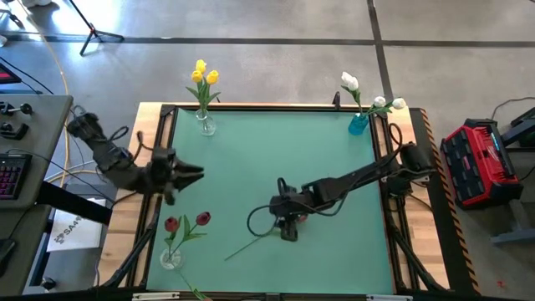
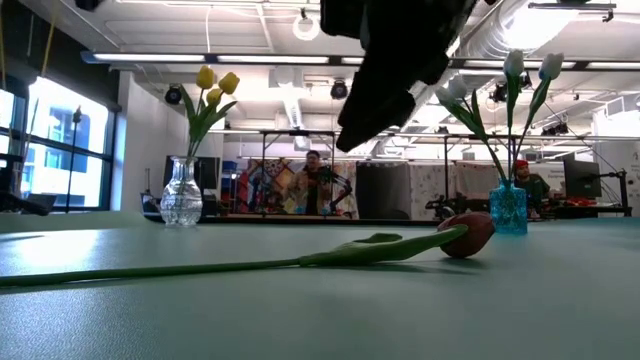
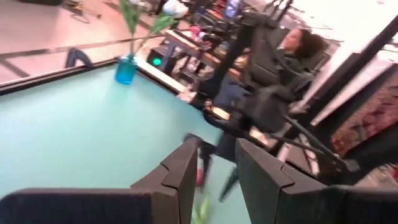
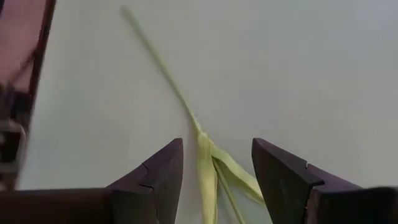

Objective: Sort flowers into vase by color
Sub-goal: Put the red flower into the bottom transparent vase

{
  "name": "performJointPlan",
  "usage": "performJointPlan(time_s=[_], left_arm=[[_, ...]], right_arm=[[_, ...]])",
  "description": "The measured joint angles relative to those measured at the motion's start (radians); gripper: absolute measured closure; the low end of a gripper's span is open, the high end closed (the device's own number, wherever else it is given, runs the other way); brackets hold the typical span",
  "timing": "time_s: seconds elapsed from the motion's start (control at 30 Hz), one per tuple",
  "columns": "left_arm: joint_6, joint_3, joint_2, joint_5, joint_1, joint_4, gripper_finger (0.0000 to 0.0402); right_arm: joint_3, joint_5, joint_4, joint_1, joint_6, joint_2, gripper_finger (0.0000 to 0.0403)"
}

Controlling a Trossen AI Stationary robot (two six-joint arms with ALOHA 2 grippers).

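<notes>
A dark red tulip (image 2: 467,235) lies flat on the green mat, its long stem (image 1: 247,247) running toward the near left. My right gripper (image 1: 288,231) hovers open above it. In the right wrist view the fingers stand on either side of the leaves (image 4: 208,168) without touching. My left gripper (image 1: 197,173) moves, part open, at the table's left side, pointing right. Three vases stand on the table. Yellow tulips sit in a clear vase (image 1: 205,125) at far left, white tulips in a blue vase (image 1: 359,124) at far right, and red tulips in a clear vase (image 1: 170,256) at near left.
A green stem (image 1: 195,292) lies by the table's near edge beside the red-tulip vase. A black frame (image 1: 149,209) borders the mat. A red toolbox (image 1: 476,163) sits off the table's right. People sit in the room beyond the far edge (image 2: 318,180).
</notes>
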Motion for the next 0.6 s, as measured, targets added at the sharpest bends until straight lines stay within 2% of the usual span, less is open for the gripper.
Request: performJointPlan(time_s=[0.13, 0.27, 0.4, 0.6], left_arm=[[-0.007, 0.0, 0.061, 0.192, 0.169, 0.012, 0.0303], [-0.009, 0.0, 0.159, 0.366, 0.276, 0.081, 0.0303], [-0.019, 0.0, 0.254, 0.443, 0.32, 0.13, 0.0303], [-0.081, 0.0, 0.385, 0.524, 0.337, 0.143, 0.0303]], right_arm=[[0.001, -0.01, -0.018, 0.01, -0.135, 0.051, 0.0222], [0.0, 0.007, -0.107, 0.016, -0.132, 0.094, 0.0223], [0.0, 0.02, -0.156, 0.033, -0.161, 0.091, 0.0249], [-0.011, 0.021, -0.223, 0.042, -0.202, 0.09, 0.0323]])
